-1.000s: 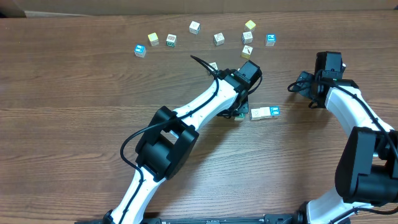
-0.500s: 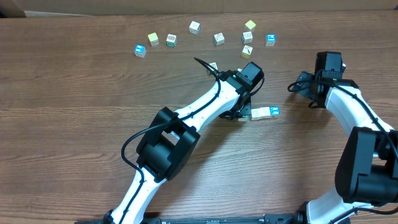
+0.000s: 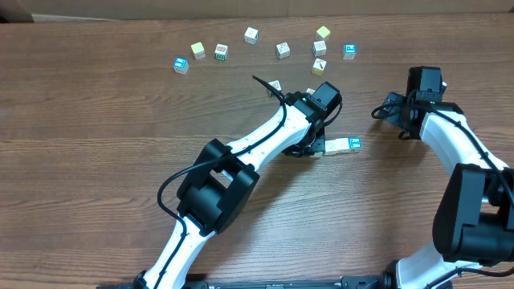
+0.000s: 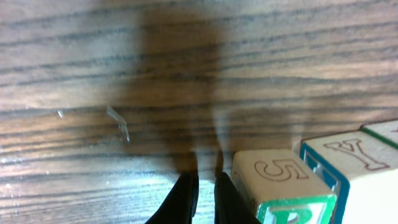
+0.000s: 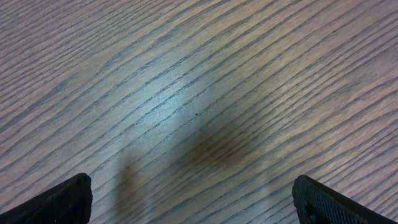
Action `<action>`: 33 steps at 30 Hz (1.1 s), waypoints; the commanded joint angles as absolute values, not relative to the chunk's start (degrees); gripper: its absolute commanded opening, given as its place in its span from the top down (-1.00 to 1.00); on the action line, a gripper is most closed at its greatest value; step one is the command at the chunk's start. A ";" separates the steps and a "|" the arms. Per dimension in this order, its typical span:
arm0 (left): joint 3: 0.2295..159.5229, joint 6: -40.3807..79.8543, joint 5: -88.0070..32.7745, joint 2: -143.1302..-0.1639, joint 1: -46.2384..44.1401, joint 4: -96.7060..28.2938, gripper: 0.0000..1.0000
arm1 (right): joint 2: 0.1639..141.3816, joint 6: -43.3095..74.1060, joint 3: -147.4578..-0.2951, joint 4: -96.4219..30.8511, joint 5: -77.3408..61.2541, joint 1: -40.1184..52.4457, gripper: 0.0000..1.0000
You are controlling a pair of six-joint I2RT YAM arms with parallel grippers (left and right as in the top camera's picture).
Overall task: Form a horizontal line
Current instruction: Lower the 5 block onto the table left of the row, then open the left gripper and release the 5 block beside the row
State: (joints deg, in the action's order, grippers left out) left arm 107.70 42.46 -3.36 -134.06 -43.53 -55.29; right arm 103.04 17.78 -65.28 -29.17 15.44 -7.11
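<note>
Line (image 3: 341, 145) sits on the worktop (image 3: 96, 160) just right of the left claw (image 4: 204, 186), seemingly touching. Claw nearly shut, empty. Advised: slow, level sideways push. Right claw (image 5: 193, 193) wide open, empty.

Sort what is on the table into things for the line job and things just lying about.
Job: row of touching cubes; left gripper at its green-lettered end.
Lying about: scattered cubes farther back, from the leftmost blue cube to the rightmost blue cube.
</note>
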 commanded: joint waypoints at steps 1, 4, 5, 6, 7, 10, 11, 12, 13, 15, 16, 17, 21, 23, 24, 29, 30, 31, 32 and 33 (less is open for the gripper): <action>107.28 42.02 -5.02 -134.61 -43.97 -56.38 0.81 | 102.98 17.74 -66.02 -28.80 15.75 -7.20 -1.00; 107.28 42.02 -7.68 -134.61 -43.97 -56.47 0.79 | 102.98 17.74 -66.02 -28.80 15.75 -7.20 -1.00; 107.28 42.02 -8.16 -134.61 -43.97 -56.29 0.79 | 102.98 17.74 -66.02 -28.80 15.75 -7.20 -1.00; 107.28 42.02 -8.75 -134.61 -43.97 -55.94 0.78 | 102.98 17.74 -66.02 -28.80 15.75 -7.20 -1.00; 107.28 42.02 -8.88 -134.61 -43.97 -55.59 0.78 | 102.98 17.74 -66.02 -28.80 15.75 -7.20 -1.00; 107.28 42.02 -8.84 -134.61 -43.97 -54.98 0.78 | 102.98 17.74 -66.02 -28.80 15.75 -7.20 -1.00; 107.28 42.02 -8.86 -134.61 -43.97 -54.94 0.78 | 102.98 17.74 -66.02 -28.80 15.75 -7.20 -1.00; 107.28 42.02 -8.84 -134.61 -43.97 -54.89 0.78 | 102.98 17.74 -66.02 -28.80 15.75 -7.20 -1.00; 107.28 42.02 -8.84 -134.61 -43.97 -54.81 0.78 | 102.98 17.74 -66.02 -28.80 15.75 -7.20 -1.00; 107.28 42.02 -8.84 -134.61 -43.97 -54.74 0.78 | 102.98 17.74 -66.02 -28.80 15.75 -7.20 -1.00; 107.28 42.02 -8.82 -134.61 -43.97 -54.70 0.78 | 102.98 17.72 -66.02 -28.80 15.75 -7.20 -1.00; 107.28 42.02 -8.80 -134.61 -43.97 -54.70 0.78 | 102.98 17.74 -66.02 -28.80 15.75 -7.20 -1.00; 107.28 41.98 -8.82 -134.61 -43.97 -55.57 0.80 | 102.98 17.74 -66.02 -28.80 15.75 -7.20 -1.00; 107.28 41.67 -8.78 -134.61 -43.99 -56.77 0.80 | 102.98 17.74 -66.02 -28.80 15.75 -7.20 -1.00; 107.28 41.12 -8.67 -134.61 -43.97 -57.23 0.80 | 102.98 17.74 -66.02 -28.80 15.75 -7.20 -1.00; 107.28 38.74 -4.16 -134.61 -43.59 -59.40 0.83 | 102.98 17.74 -66.02 -28.77 15.75 -7.20 -1.00; 107.28 38.72 -2.94 -134.61 -43.46 -59.83 0.83 | 102.98 17.74 -66.02 -28.77 15.75 -7.20 -1.00; 107.28 38.70 -1.93 -134.61 -43.33 -60.07 0.83 | 102.98 17.74 -66.02 -28.80 15.75 -7.20 -1.00; 107.28 38.70 -1.04 -134.61 -43.24 -60.23 0.83 | 102.98 17.74 -66.02 -28.80 15.75 -7.20 -1.00; 107.28 38.72 -0.36 -134.61 -43.13 -60.36 0.83 | 102.98 17.74 -66.02 -28.80 15.75 -7.20 -1.00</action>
State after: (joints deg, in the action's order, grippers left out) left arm 107.61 40.07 -5.17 -134.06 -43.53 -59.81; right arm 103.04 17.80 -65.28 -29.17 15.44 -7.11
